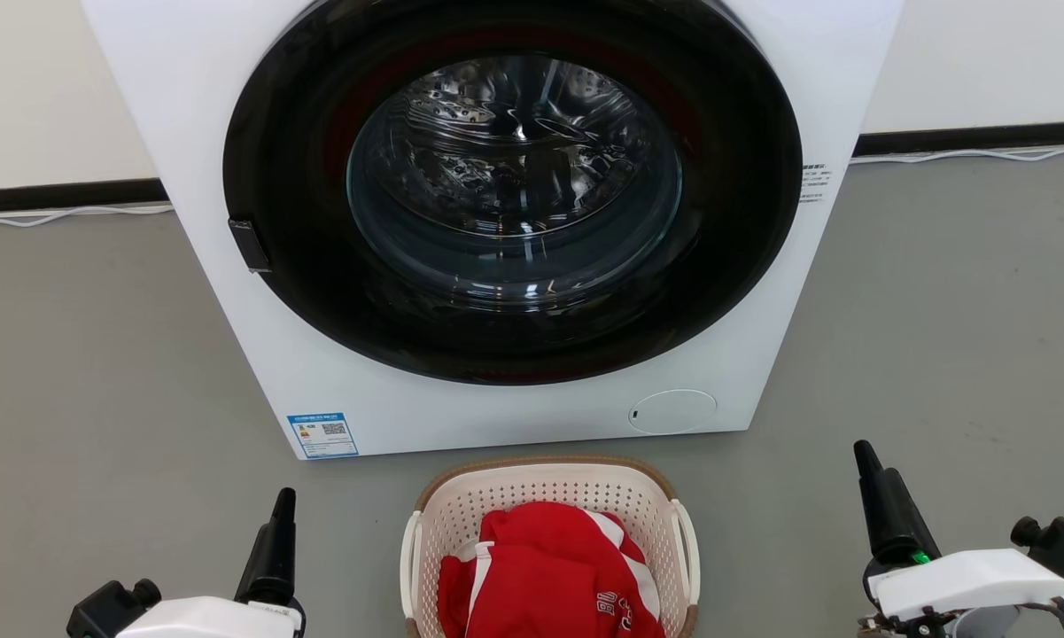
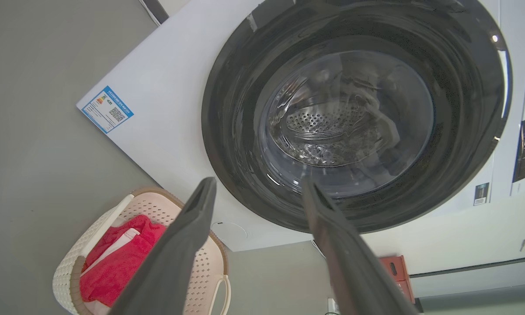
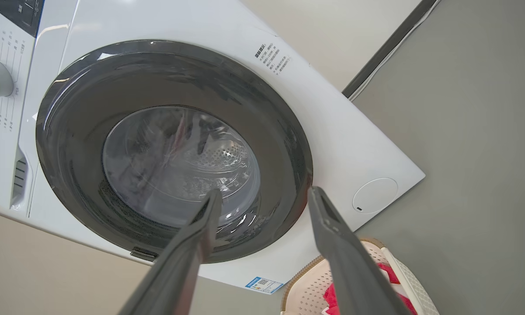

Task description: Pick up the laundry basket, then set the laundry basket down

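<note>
**Head view.** I read the left fingers (image 2: 179,245) and the right fingers (image 3: 341,249) as released: each pair stands spread wide with nothing between its 2 tips. The small cream-white perforated plastic laundry basket with a brown woven-look rim (image 1: 549,486) sits on the grey floor (image 1: 97,372) between the 2 pairs of fingers, well apart from both. Its near end lies level with their bases and its far rim about level with their tips. Neither pair touches its 2 white side handles. A crumpled red garment with white stripes (image 1: 540,576) lies inside the basket.

**Beyond the fingertips.** I see a white front-loading washing machine (image 1: 496,412) just past the basket's far rim. Its round dark glass door (image 1: 514,186) is closed. A small blue label (image 1: 322,434) sits at the lower corner on the left fingers' side, and a round white cover (image 1: 671,411) on the right fingers' side.

**Left wrist view.** The basket lies partly behind 1 of the left fingers, and the door shows in the gap between the 2 tips.

**Right wrist view.** The basket's rim appears behind the base of 1 right finger, and the door shows behind the tips.
</note>
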